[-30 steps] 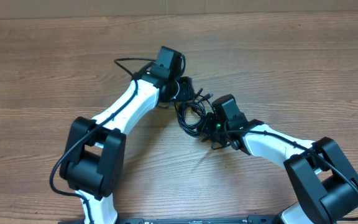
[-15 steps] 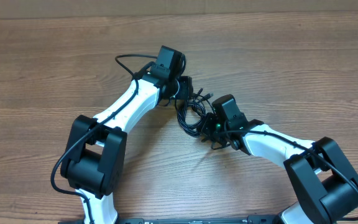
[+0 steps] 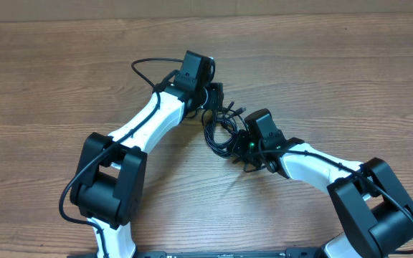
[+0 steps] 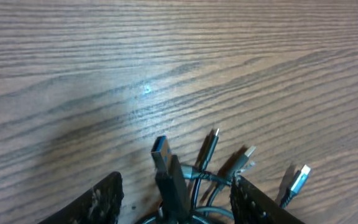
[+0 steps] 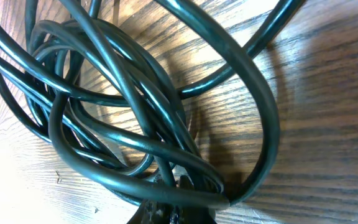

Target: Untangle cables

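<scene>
The cables [image 3: 219, 131] lie in a black tangle of loops on the wooden table between my two grippers. My left gripper [image 3: 214, 97] is at the tangle's far end. In the left wrist view its fingers [image 4: 176, 183] stand apart around a blue-tipped USB plug [image 4: 164, 157] and other plug ends [image 4: 246, 155]. My right gripper [image 3: 237, 142] is at the tangle's near right side. In the right wrist view its fingers [image 5: 179, 210] are closed on strands of the looped cables [image 5: 135, 93].
The wooden table [image 3: 335, 72] stretches all around the tangle. The left arm's own thicker black cable [image 3: 143, 68] arcs out to the left of its wrist. Both arm bases stand at the near edge.
The left wrist has shifted slightly away over the plug ends. The right arm and the tangle have barely moved.
</scene>
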Motion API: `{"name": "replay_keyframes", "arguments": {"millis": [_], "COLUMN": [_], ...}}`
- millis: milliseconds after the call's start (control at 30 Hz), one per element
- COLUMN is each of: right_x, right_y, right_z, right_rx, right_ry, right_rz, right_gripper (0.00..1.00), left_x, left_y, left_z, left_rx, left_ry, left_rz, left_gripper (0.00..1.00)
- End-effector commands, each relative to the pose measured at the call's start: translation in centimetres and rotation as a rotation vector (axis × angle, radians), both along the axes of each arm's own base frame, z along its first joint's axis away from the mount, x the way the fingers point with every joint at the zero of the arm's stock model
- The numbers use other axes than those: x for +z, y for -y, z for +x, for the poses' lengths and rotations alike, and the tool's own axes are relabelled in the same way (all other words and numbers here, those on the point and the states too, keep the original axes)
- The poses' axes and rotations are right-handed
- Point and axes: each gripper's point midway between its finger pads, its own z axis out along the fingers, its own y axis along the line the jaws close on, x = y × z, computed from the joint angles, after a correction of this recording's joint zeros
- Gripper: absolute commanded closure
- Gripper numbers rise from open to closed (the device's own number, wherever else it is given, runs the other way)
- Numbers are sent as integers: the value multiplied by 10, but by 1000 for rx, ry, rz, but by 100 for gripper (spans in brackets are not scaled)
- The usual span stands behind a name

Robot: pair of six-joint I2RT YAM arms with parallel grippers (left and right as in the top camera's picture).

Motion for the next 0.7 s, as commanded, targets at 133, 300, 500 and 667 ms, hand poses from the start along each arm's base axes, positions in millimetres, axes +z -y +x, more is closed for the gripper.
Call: {"name": "replay_keyframes", "arguments": {"millis": [133, 300, 500, 667], "right_x": [-3, -3, -3, -3], "right_y": [1, 1, 1, 1], "right_z": [2, 2, 1, 1], "right_rx": [2, 2, 2, 2], "right_ry": [0, 0, -1, -1], "right_rz": [-6, -5, -6, -6], "right_gripper": [96, 96, 96, 96], "left_x": [-12, -24, -52, -46], "left_y": [6, 7, 5, 6], "left_z": [-9, -13, -18, -12], "left_rx": [-24, -31, -31, -28], "left_ry": [-14, -40, -98, -82], "left_rz": [27, 39, 66, 59], "left_gripper": [45, 47, 55, 69]}}
